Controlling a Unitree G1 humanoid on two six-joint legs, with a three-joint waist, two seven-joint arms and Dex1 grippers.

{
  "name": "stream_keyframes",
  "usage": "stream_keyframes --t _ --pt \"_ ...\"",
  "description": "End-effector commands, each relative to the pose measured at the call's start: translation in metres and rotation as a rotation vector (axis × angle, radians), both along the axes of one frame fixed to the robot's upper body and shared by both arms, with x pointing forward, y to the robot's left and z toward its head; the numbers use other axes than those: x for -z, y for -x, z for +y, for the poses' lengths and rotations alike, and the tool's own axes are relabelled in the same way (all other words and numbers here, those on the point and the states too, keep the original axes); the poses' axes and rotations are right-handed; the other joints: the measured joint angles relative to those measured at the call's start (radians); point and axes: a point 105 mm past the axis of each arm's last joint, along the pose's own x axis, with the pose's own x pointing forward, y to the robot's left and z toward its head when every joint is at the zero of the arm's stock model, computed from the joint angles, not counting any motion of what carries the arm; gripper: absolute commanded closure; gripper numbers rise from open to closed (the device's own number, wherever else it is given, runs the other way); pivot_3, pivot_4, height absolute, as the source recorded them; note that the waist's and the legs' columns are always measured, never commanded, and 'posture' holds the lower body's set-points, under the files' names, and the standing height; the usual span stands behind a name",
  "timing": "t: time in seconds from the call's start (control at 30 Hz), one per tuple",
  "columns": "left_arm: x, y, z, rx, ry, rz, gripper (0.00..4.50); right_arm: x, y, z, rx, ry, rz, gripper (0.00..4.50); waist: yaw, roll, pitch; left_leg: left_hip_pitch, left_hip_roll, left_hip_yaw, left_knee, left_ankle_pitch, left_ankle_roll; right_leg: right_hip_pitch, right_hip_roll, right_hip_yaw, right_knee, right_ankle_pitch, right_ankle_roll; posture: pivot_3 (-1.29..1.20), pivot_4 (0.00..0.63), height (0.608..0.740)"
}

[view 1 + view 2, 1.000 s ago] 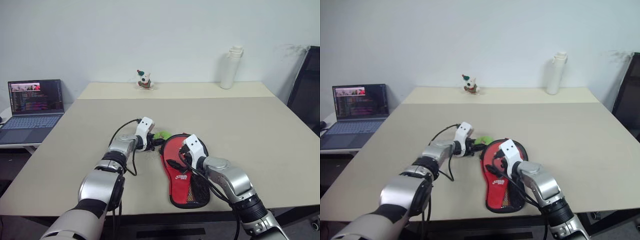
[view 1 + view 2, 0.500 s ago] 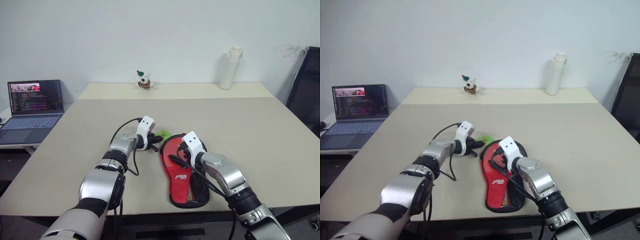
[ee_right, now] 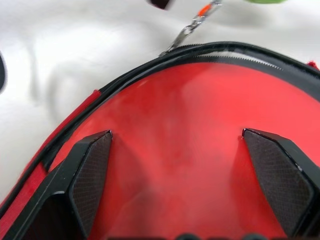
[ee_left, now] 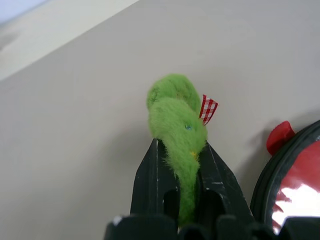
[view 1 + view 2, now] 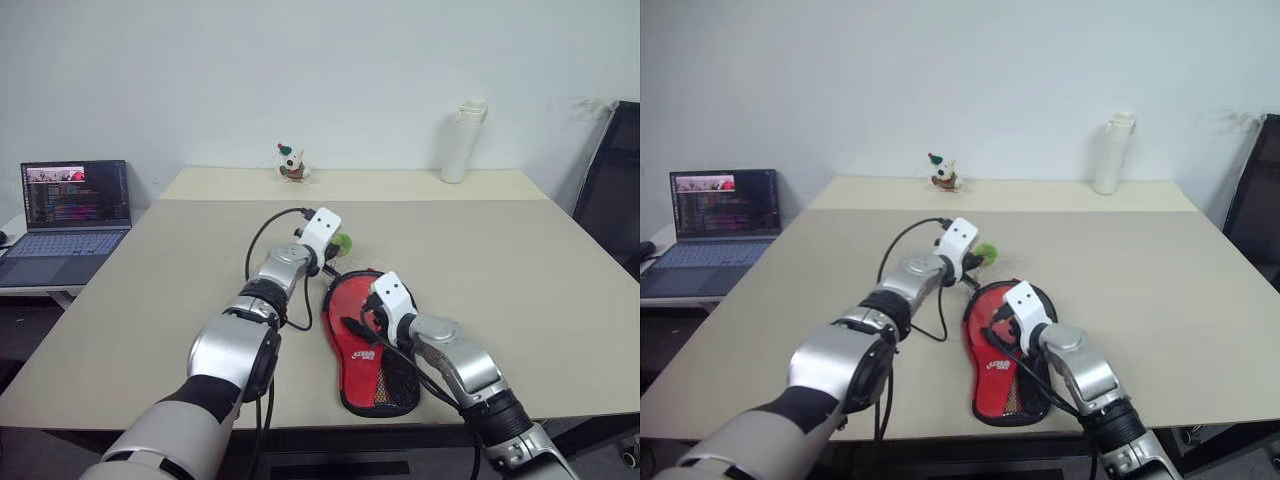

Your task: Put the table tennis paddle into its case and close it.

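Note:
The table tennis paddle (image 5: 348,308) lies with its red face up inside the black-rimmed case (image 5: 385,400), near the table's front edge. Red-and-black mesh shows at the case's near end. My left gripper (image 4: 180,146) is shut on the case's fuzzy green charm (image 4: 172,107), held just above the table beyond the case's far rim. A short metal chain (image 3: 192,27) runs from the charm to the zip edge. My right gripper (image 3: 176,134) hovers open over the paddle's red face, its pads (image 3: 90,170) spread wide with nothing between them.
An open laptop (image 5: 70,205) stands on a side desk at the left. A small toy figure (image 5: 290,162) and a white bottle (image 5: 460,140) stand at the beige table's (image 5: 500,250) far edge. A black chair (image 5: 612,180) is at the right.
My left gripper has shut on the green charm and carried it up, farther away and to the right. My right gripper stays open over the paddle, shifted slightly.

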Motion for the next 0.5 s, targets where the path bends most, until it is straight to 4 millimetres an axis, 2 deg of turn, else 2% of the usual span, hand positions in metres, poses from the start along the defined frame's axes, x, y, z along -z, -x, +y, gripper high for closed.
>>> stream_keyframes --t 0.03,0.27,0.5 --pt "-0.043 -0.001 -0.035 0.075 -0.047 -0.183 4.43 0.075 0.035 -0.015 0.029 0.135 0.259 0.0 0.001 -0.001 -0.002 0.0 0.0 0.0 0.0 0.0 0.0 0.0 0.0 0.0 0.0 0.0 0.0 0.0 0.15 0.74" --pt "-0.045 0.009 -0.07 0.187 -0.247 -0.331 4.43 0.089 0.057 -0.016 0.03 0.151 0.313 0.0 0.001 -0.001 -0.004 0.009 0.0 0.0 -0.002 0.0 0.0 0.01 0.0 -0.001 -0.005 0.0 0.0 0.0 0.15 0.74" --pt "-0.044 0.034 -0.126 0.398 -0.437 -0.51 4.43 0.096 0.073 -0.011 0.014 0.153 0.343 0.0 0.005 -0.001 -0.006 0.01 0.0 -0.001 -0.002 0.0 0.0 0.013 -0.001 -0.002 -0.007 0.0 0.001 0.0 0.15 0.74"
